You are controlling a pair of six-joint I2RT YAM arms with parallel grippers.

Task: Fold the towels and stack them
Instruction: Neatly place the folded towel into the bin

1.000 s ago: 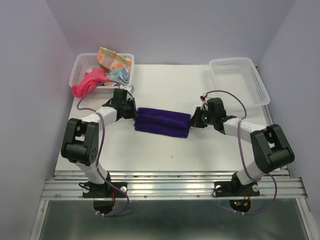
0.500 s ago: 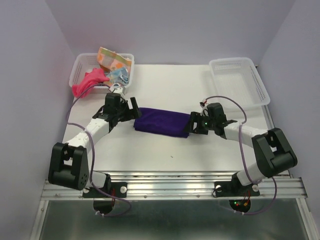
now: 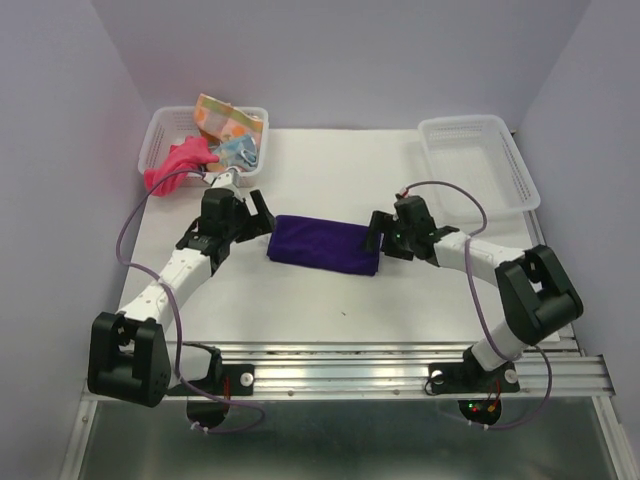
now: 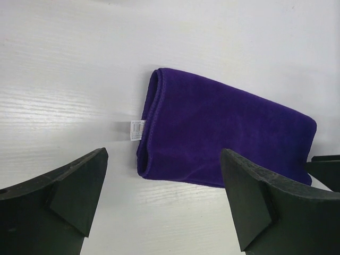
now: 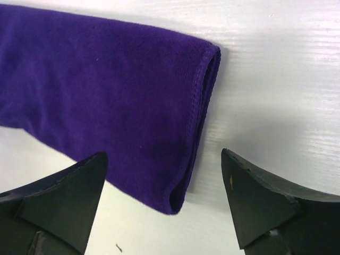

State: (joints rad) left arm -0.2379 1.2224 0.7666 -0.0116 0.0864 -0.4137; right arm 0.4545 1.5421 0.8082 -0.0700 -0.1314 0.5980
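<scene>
1. White tabletop [image 3: 330, 290] showed on every side of the folded dark purple towel [image 3: 323, 244] at its centre; the far-left basket [image 3: 160, 140] held the other towels [image 3: 215, 135].
2. Both arms reached inward, only the right one low, one at each short end of the towel.
3. The left gripper [image 3: 262, 212] and right gripper [image 3: 376, 232] stood spread wide, empty, just off those ends.

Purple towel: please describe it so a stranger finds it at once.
Look at the middle of the white table, between the left claw and right claw. The purple towel lies folded into a long band. It is the only dark plain cloth, and the only one outside the left basket.
</scene>
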